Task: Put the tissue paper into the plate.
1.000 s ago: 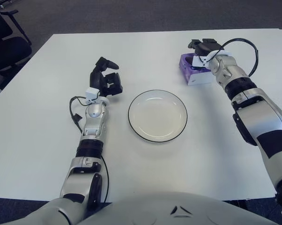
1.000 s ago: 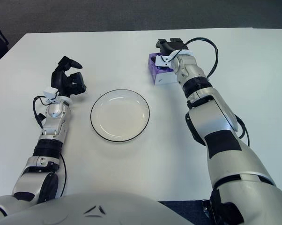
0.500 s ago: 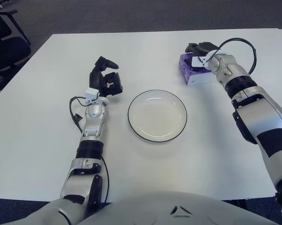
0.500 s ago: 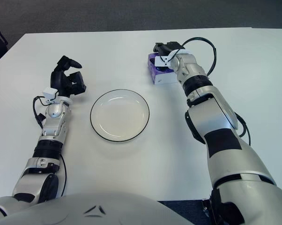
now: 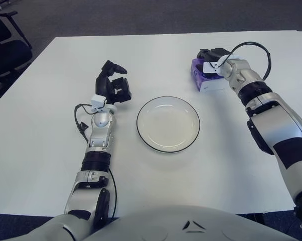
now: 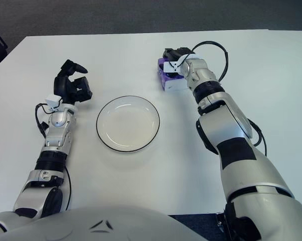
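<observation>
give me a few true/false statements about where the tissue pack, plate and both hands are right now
1. The plate holds nothing. True.
2. The tissue pack already lies in the plate. False: it sits on the table, beyond the plate toward the robot's right.
3. The right hand is at the tissue pack. True: its dark fingers lie over the pack's top, though whether they have closed on it cannot be told.
4. The left hand is touching the plate. False: it shows to the left of the plate with a gap between them, holding nothing.
5. The tissue pack is green. False: it is purple with a white side.
</observation>
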Robot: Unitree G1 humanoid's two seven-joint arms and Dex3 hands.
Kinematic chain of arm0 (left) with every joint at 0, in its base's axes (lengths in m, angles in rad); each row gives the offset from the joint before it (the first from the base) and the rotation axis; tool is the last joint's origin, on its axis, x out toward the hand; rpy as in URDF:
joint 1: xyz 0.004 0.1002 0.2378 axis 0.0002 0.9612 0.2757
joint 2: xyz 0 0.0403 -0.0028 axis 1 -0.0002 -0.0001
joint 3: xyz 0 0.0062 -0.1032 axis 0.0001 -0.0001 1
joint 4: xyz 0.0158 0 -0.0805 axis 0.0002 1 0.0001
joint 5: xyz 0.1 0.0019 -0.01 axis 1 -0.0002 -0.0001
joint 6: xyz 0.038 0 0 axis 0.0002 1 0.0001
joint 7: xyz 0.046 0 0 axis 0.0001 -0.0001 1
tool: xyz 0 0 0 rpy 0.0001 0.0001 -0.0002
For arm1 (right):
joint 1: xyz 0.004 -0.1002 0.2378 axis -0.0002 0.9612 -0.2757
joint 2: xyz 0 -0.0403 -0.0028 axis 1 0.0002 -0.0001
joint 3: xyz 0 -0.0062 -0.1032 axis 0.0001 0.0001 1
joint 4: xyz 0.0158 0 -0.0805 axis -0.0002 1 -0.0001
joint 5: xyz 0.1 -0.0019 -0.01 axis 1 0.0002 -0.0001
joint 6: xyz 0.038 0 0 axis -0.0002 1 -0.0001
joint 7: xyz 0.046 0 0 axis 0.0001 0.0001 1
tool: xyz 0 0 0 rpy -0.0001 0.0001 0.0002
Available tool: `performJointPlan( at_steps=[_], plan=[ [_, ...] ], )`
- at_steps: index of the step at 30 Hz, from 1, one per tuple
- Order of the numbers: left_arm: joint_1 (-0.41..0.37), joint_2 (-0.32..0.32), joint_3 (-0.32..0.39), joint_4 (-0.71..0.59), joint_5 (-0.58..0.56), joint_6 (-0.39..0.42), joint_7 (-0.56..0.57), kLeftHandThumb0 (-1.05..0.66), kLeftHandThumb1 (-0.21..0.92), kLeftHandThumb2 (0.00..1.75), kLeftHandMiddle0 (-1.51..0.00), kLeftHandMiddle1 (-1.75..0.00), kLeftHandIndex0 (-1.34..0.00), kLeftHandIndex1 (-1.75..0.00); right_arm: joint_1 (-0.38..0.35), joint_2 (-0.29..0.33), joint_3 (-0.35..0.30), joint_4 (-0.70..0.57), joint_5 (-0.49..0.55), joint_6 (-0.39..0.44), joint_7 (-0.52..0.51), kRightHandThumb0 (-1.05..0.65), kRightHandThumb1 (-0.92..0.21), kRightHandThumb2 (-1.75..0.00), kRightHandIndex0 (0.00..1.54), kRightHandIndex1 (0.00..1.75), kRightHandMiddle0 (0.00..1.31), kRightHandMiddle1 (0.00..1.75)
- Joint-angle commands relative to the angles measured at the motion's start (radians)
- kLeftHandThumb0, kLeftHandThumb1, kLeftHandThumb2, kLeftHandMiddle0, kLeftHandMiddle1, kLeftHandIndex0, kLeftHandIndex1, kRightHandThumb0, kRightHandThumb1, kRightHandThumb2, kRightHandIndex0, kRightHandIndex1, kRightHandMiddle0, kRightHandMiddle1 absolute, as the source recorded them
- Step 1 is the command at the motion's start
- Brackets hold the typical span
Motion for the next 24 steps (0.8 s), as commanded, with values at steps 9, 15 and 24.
performJointPlan(
  at_steps=[9, 15, 24],
  plan=[
    [0.213, -0.079, -0.018, 0.095, 0.006, -0.028, 0.018, -0.47, 0.34, 1.30, -1.33, -1.75, -0.60, -1.75, 0.066, 0.038, 0.067, 0.029, -0.020, 0.039, 0.108, -1.02, -0.92, -1.18, 0.04, 0.14, 0.00, 0.74],
    [0.217, -0.081, -0.018, 0.088, 0.009, -0.031, 0.024, -0.47, 0.34, 1.29, -1.33, -1.75, -0.59, -1.75, 0.073, 0.038, 0.092, 0.023, -0.033, 0.069, 0.097, -1.01, -0.92, -1.16, 0.08, 0.18, 0.00, 0.85],
    [0.214, -0.081, -0.014, 0.093, 0.008, -0.039, 0.028, -0.46, 0.39, 1.23, -1.32, -1.75, -0.55, -1.75, 0.124, 0.046, 0.106, -0.007, -0.053, 0.167, -0.144, -0.65, -0.82, -0.81, 0.01, 1.22, 0.13, 1.50]
  ],
)
